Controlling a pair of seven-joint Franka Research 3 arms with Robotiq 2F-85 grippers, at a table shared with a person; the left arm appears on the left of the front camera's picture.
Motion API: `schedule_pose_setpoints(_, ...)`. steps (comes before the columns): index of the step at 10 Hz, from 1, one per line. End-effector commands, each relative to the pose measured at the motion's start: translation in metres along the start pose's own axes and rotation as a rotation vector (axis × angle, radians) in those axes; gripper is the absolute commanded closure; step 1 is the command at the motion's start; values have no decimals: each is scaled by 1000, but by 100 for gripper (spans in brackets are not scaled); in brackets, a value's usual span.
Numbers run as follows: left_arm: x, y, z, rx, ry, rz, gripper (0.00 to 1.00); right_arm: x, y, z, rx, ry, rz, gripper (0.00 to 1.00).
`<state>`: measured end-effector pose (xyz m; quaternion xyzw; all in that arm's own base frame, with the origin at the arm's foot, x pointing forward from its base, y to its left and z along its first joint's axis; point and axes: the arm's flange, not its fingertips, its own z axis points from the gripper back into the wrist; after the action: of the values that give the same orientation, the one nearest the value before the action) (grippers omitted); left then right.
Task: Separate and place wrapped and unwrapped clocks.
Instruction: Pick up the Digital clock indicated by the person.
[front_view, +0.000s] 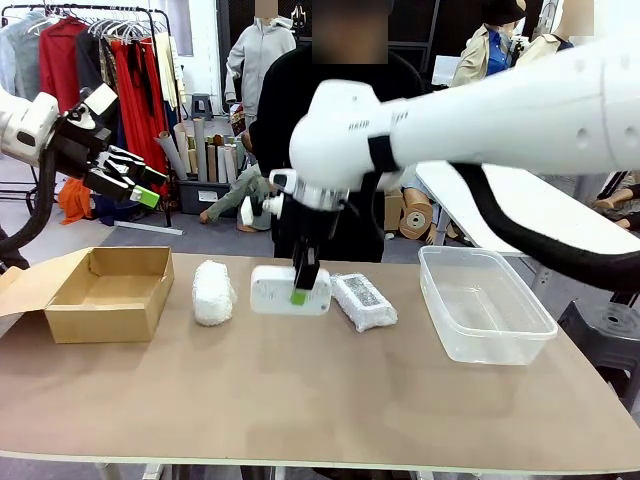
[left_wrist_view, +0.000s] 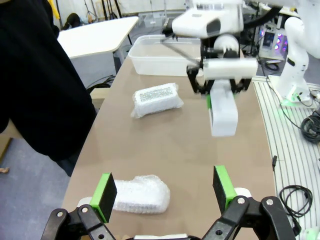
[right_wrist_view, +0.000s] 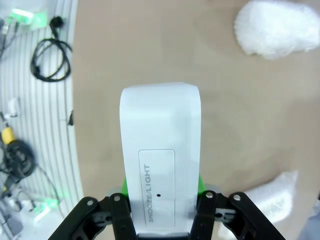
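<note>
The bare white clock (front_view: 285, 291) (left_wrist_view: 223, 112) (right_wrist_view: 160, 145) is in my right gripper (front_view: 301, 288) (right_wrist_view: 161, 189), whose green pads are clamped on its two broad faces. The narrow edge printed SNOOZE/LIGHT faces my right wrist camera. The clock hangs at the middle of the table (front_view: 300, 400), along the far side; its lower edge is well clear of the surface.

On either side of it lie the two bundles, both flat on the table. The bubble-wrap bundle (front_view: 213, 292) (left_wrist_view: 140, 194) (right_wrist_view: 277, 27) is to my left, near but apart from the clock. The clear plastic bundle with a label (front_view: 363, 300) (left_wrist_view: 156, 99) (right_wrist_view: 270, 197) is just beside it on my right.

Farther out, an open cardboard box (front_view: 100, 322) stands at the left end and a clear plastic tub (front_view: 500, 345) (left_wrist_view: 160, 57) at the right end.

My left gripper (front_view: 135, 182) (left_wrist_view: 165, 189) hangs in the air above the left end, jaws wide apart and holding nothing. A person in black (front_view: 330, 100) stands across the table.
</note>
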<state>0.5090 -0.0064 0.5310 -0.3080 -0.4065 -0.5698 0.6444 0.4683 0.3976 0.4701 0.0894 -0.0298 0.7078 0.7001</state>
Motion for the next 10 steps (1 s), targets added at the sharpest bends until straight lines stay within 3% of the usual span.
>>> schedule_pose_setpoints(1, 1, 0, 1, -1, -2, -4, 0, -1, -5, 47, 18, -4, 33, 100)
schedule_pose_setpoints(3, 1, 0, 1, -1, -2, -4, 0, -3, -7, 93, -16, 47, 8, 100)
schedule_pose_setpoints(10, 1, 0, 1, -1, -2, -4, 0, 12, 18, 235, -223, -7, 38, 100)
